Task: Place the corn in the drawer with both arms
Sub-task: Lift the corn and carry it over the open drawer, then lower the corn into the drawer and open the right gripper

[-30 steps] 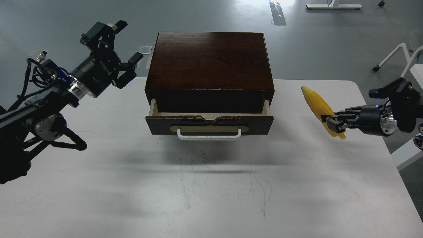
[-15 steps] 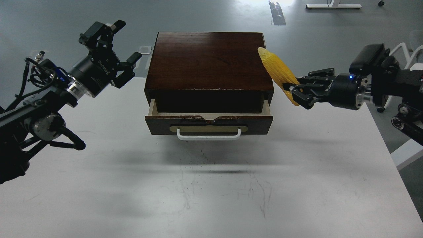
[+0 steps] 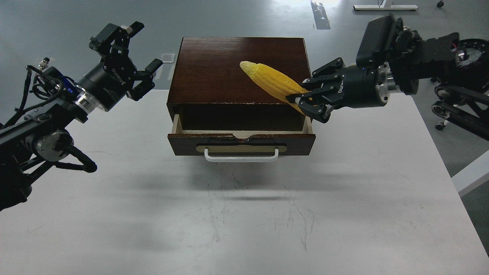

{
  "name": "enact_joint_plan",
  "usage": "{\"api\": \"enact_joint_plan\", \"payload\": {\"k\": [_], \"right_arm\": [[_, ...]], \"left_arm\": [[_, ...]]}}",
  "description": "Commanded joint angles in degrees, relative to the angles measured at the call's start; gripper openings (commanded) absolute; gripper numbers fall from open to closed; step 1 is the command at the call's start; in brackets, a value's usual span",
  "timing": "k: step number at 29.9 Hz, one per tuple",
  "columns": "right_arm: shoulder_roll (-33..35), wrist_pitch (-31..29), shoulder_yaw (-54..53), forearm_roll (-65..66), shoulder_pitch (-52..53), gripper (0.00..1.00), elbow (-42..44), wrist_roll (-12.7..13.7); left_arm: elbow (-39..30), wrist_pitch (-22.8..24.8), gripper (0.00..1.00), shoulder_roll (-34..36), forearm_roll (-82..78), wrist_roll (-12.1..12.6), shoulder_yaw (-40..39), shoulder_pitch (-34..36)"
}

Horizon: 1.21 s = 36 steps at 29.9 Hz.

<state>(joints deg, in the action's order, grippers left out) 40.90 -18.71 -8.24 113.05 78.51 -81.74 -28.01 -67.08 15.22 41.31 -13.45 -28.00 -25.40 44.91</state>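
Corn (image 3: 272, 83) is held clamped by its thick end in the right gripper (image 3: 305, 101), above the box near the far edge of the table (image 3: 344, 183). The drawer (image 3: 241, 138) is pulled out far enough, so placing is left. The left gripper (image 3: 130, 57) is spread apart, empty, toward the far left corner. The white lettering cannot be read surely.

Probably a lab: bare grey floor (image 3: 244, 19)

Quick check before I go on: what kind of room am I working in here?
Probably a robotics lab or test room: a bare white table on a grey polished floor, a taped floor mark, and wheeled furniture legs at the far edge.
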Motion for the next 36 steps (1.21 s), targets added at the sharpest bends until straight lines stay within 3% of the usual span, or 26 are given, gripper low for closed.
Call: {"api": "enact_joint_plan", "payload": {"k": [1, 8, 27, 28, 32, 34, 36], "right_arm": [[-3.79, -1.85, 3.83, 1.38, 4.1, 0.0, 0.96, 0.01], [-9.95, -1.94, 9.38, 4.02, 5.96, 0.0, 3.51, 0.01], [-10.75, -1.94, 9.47, 6.04, 5.25, 0.0, 4.83, 0.01], [-10.75, -1.94, 9.47, 6.04, 5.25, 0.08, 4.83, 0.01], [-10.75, -1.94, 9.38, 5.96, 5.25, 0.22, 4.74, 0.01], [-10.75, -1.94, 9.38, 5.96, 5.25, 0.39, 4.74, 0.01], [-10.75, -1.94, 9.38, 5.96, 5.25, 0.42, 4.74, 0.01]], "left_arm": [[-0.16, -0.01, 0.99, 0.35, 0.0, 0.0, 0.0, 0.0], [-0.77, -0.01, 0.99, 1.13, 0.0, 0.0, 0.0, 0.0], [-1.48, -0.01, 0.99, 2.28, 0.0, 0.0, -0.17, 0.0], [-1.48, -0.01, 0.99, 2.28, 0.0, 0.0, -0.17, 0.0], [-1.48, -0.01, 0.99, 2.28, 0.0, 0.0, -0.17, 0.0], [-1.48, -0.01, 0.99, 2.28, 0.0, 0.0, -0.17, 0.0], [-1.48, -0.01, 0.99, 2.28, 0.0, 0.0, -0.17, 0.0]]}}
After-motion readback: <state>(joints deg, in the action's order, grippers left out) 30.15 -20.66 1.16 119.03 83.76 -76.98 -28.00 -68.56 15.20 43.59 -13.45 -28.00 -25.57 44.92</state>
